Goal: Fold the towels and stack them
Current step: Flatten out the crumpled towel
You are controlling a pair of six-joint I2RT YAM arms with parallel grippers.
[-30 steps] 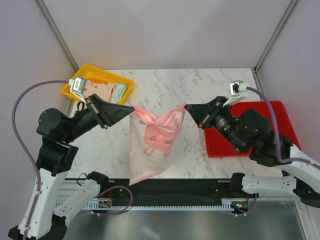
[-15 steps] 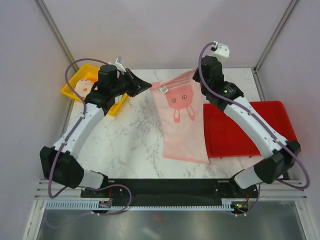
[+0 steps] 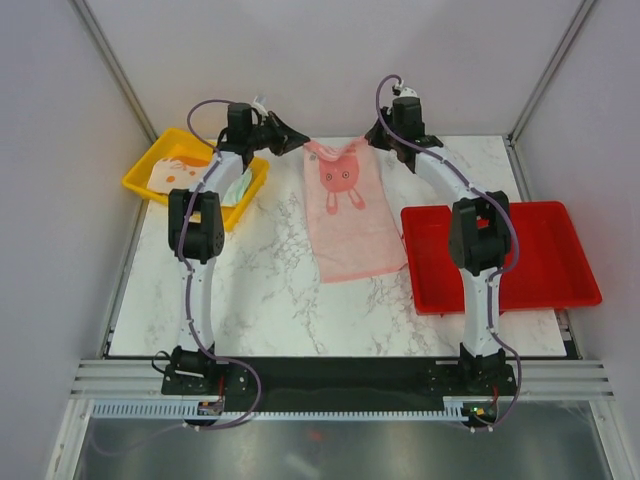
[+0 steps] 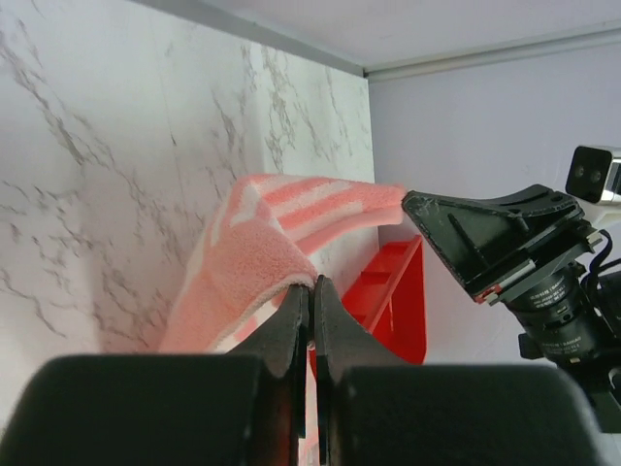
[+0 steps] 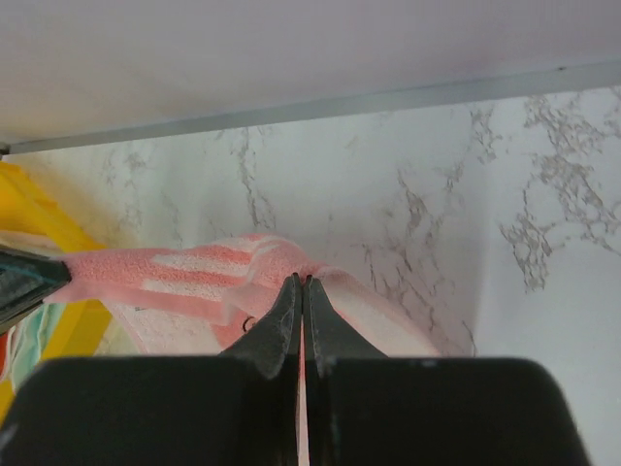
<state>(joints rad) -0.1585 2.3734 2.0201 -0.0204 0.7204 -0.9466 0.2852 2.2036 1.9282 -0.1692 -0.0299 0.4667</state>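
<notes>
While both arms stretch to the far side of the desk [image 3: 250,290], the pink towel [image 3: 350,215] hangs btwn them by its two far corners. The left pincer [image 3: 301,143] is pressed together on one corner and the right pincer [image 3: 371,138] on the other; each wrist view shows pink cloth nipped right at the tips. Taking the red tray [image 3: 560,285] as ref: the towel lies just left of it, its near-right corner by the tray's left rim (touching or not, can't tell), and the held edge sits farther back than the tray's far rim. The key relation is that the towel's long axis runs from the pincers back toward the arm bases, so the body trails nearward from both grips and the short far edge spans across them. Neither arm is nearer, as each has its own corner. A fold prob. means carrying that edge nearward along the axis, both sides level, else it skews. The yellow tray [image 3: 140,170], well left of the red tray, holds other cloths.
</notes>
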